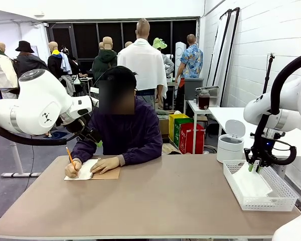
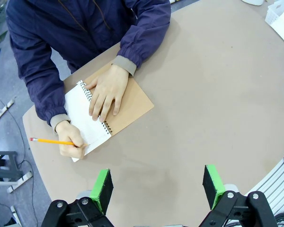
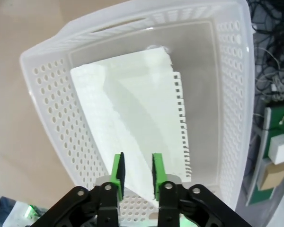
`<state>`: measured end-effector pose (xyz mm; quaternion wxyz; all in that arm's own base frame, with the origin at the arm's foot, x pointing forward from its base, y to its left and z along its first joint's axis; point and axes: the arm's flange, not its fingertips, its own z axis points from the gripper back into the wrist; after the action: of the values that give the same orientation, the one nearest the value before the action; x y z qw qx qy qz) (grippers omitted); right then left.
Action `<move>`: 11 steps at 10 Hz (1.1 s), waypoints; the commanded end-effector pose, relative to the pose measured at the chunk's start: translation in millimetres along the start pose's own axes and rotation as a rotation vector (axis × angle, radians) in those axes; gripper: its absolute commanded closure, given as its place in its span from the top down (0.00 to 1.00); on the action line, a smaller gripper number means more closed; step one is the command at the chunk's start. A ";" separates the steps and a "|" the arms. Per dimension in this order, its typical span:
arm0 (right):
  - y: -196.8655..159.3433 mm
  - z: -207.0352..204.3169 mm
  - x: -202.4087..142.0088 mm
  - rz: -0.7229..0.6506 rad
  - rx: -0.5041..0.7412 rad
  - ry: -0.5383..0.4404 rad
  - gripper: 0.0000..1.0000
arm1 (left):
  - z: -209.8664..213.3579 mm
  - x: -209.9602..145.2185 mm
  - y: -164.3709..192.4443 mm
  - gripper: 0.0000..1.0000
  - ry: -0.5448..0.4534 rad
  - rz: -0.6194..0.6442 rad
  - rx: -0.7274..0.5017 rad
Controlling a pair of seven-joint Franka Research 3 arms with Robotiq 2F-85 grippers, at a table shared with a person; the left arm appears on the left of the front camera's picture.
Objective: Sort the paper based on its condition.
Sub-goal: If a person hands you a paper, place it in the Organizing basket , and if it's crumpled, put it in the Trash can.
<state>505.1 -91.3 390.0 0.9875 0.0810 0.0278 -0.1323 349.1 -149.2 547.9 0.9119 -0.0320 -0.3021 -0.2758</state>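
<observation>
A white sheet of paper [image 3: 142,109] with torn spiral holes along one edge lies in the white perforated basket [image 3: 52,94], slightly bent. My right gripper [image 3: 137,172] hangs just above the sheet's near end, its green pads a small gap apart and not pinching it. From the front, the right gripper [image 1: 254,165] points down over the basket [image 1: 261,206] at the table's right, with the paper [image 1: 251,185] inside. My left gripper [image 2: 156,187] is open wide, high above the table's left part, nothing between its fingers.
A person at the far side writes with a pencil [image 2: 52,141] in a spiral notebook [image 2: 132,104] with a brown cover, one hand flat on it. The notebook [image 1: 93,170] lies at the far left. A white lidded bin [image 1: 231,143] stands behind the basket.
</observation>
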 end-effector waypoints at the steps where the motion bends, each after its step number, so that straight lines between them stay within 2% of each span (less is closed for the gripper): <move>1: 12.1 3.8 0.9 -0.054 -0.104 0.016 0.96 | -0.2 0.3 0.9 1.00 0.000 0.001 -0.002; 2: 16.5 5.2 1.1 -0.064 -0.138 0.024 1.00 | -0.2 0.3 0.9 1.00 0.000 0.001 -0.002; 6: 31.9 5.1 -4.4 -0.102 -0.264 0.014 1.00 | -0.2 0.3 0.9 1.00 0.000 0.001 -0.002; 7: 33.2 4.4 -4.0 -0.106 -0.265 0.009 1.00 | -0.2 0.3 0.9 1.00 0.000 0.001 -0.002; 9: 31.3 4.6 -4.4 -0.144 -0.160 -0.030 1.00 | -0.2 0.3 0.9 1.00 0.000 0.001 -0.002; 10: 29.6 2.7 -4.0 -0.090 -0.231 0.007 1.00 | -0.2 0.3 0.9 1.00 0.000 0.001 -0.002; 11: 29.6 2.7 -4.0 -0.090 -0.231 0.007 1.00 | -0.2 0.3 0.9 1.00 0.000 0.001 -0.002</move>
<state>509.9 -63.0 398.5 0.9826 -0.0264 0.0464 -0.1778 349.1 -149.2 547.9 0.9119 -0.0320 -0.3021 -0.2758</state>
